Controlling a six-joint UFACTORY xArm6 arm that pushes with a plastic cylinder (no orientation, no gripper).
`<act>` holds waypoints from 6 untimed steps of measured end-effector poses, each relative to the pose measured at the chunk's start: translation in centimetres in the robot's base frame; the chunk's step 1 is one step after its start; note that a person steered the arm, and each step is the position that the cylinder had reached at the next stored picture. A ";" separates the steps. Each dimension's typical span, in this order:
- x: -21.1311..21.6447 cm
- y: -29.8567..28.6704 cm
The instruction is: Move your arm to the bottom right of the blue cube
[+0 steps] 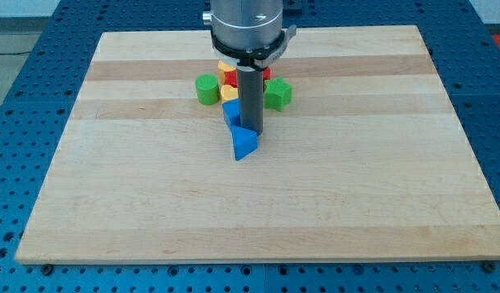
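Here, line by line, is what we see.

Board: a pale wooden board (258, 203) lies on a blue perforated table (22, 122), and all our blocks sit in one cluster near the view's top, around the middle.

My tip: our dark rod comes straight down from the grey arm housing (247, 28), and my tip (251, 130) ends at the top edge of the blue triangular block.

Jaws: we carry none; the arm ends in the plain rod alone, so nothing spreads or pinches.

Blue cube: the blue cube (231, 113) sits just to the view's left of the rod, partly hidden by it, so my tip stands at its lower right, touching or nearly so; we cannot tell which.

Blue triangular block: it (244, 144) lies directly below the blue cube, toward the view's bottom, close against my tip.

Green blocks: one green block (207, 89) lies at the cluster's left, another (278, 94) at its right.

Others: two yellow blocks (229, 92) and a red block (230, 78) crowd behind the rod; their shapes are unclear.
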State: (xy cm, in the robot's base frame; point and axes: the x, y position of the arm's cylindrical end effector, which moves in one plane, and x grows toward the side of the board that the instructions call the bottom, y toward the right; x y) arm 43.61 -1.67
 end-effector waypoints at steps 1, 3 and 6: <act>0.0 -1.2; 0.1 5.3; -1.4 0.0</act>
